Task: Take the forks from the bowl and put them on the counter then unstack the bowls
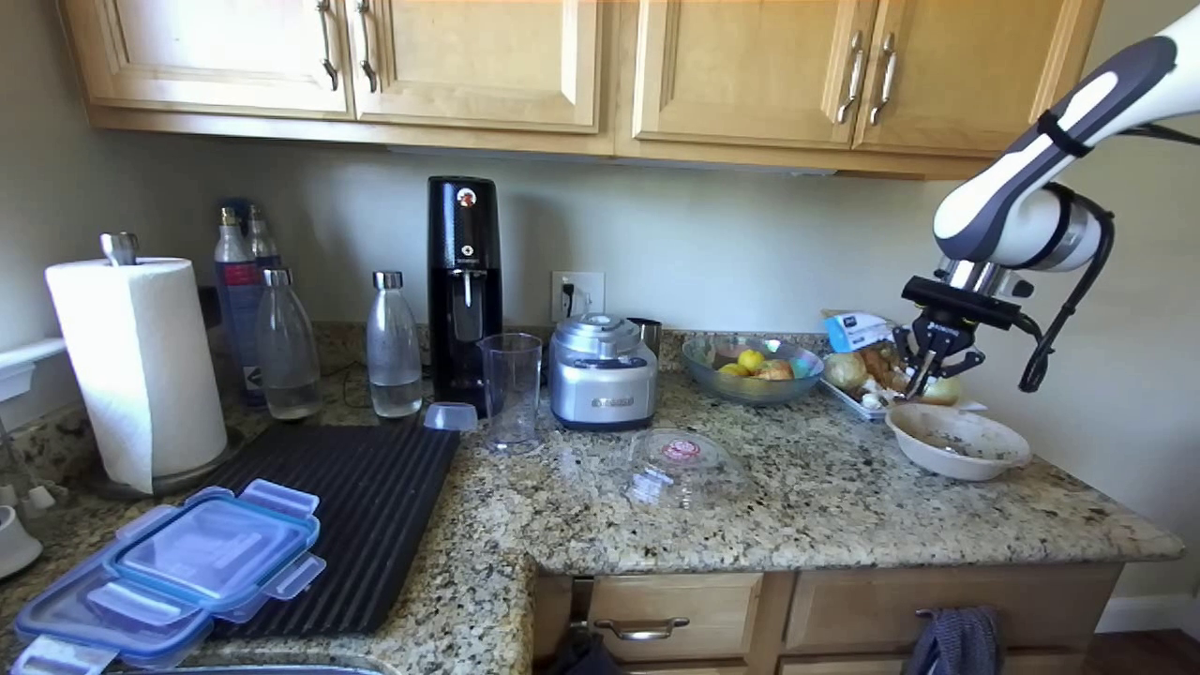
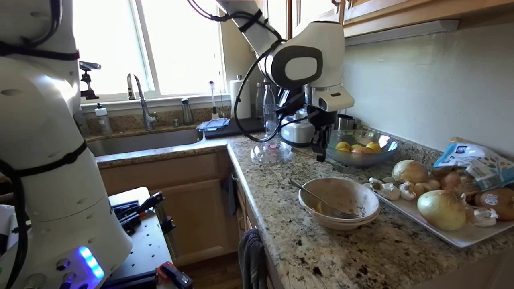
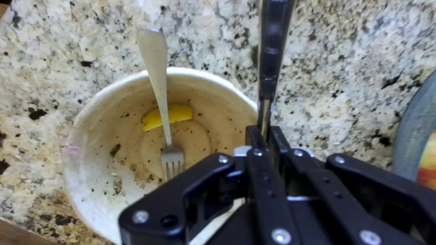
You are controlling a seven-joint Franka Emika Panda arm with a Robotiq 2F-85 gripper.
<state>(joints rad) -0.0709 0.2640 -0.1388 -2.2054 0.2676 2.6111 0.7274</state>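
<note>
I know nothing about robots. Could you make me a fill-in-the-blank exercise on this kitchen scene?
The black mechanical gripper pinches a slim silver metal fork; the upper round off-white bowl shows ____ more.
On the speckled beige-brown granite counter, ____ such bowls are stacked.
The curved wedge-shaped scrap in the upper bowl is coloured ____.
The flat ribbed mat partly beneath blue-edged plastic lids is coloured ____.
Missing words: one; two; yellow; black.
</note>
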